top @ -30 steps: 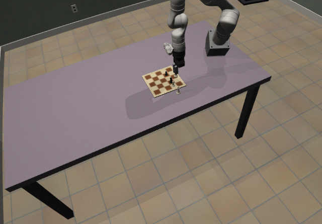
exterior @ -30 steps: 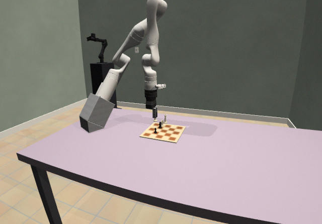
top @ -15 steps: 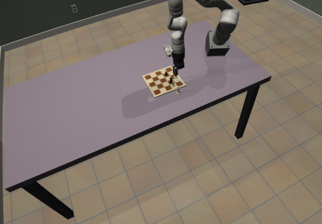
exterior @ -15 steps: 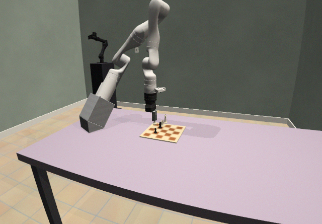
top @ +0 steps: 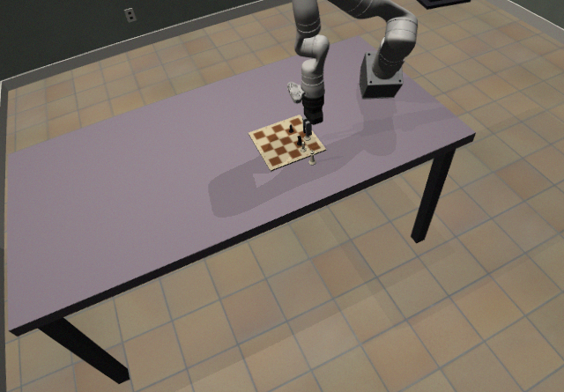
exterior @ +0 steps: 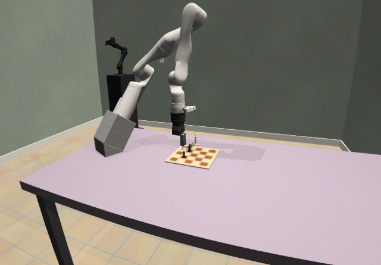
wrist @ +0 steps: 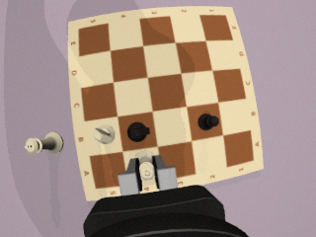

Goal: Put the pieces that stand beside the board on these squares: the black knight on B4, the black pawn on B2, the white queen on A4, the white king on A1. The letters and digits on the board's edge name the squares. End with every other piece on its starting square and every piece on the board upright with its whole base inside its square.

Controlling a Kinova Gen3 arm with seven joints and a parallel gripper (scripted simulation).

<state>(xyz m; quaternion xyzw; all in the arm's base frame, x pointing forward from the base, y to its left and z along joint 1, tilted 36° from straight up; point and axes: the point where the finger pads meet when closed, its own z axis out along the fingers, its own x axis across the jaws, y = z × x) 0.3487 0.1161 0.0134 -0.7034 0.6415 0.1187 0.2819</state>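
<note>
My gripper [top: 307, 130] [exterior: 183, 141] [wrist: 146, 168] is shut on the white queen [top: 307, 138] [exterior: 183, 147] [wrist: 147, 169]. The queen is upright over A4; whether its base touches the board [top: 278, 143] [wrist: 132, 97] I cannot tell. The black knight [top: 299, 140] [exterior: 189, 147] [wrist: 136, 131] stands on B4, close beside the fingers. The black pawn [top: 291, 129] [exterior: 184, 155] [wrist: 207, 121] stands on B2. The white king [top: 312, 159] [exterior: 195, 140] [wrist: 54, 142] stands upright on the table, off the board's 5 side. A1 is empty.
A white piece [top: 303, 148] [exterior: 191, 146] [wrist: 104, 134], apparently a knight, stands upright on B5, next to the black knight. Rows C, D and E hold no pieces. The arm's grey base [top: 381, 84] [exterior: 115, 133] is at the table's end.
</note>
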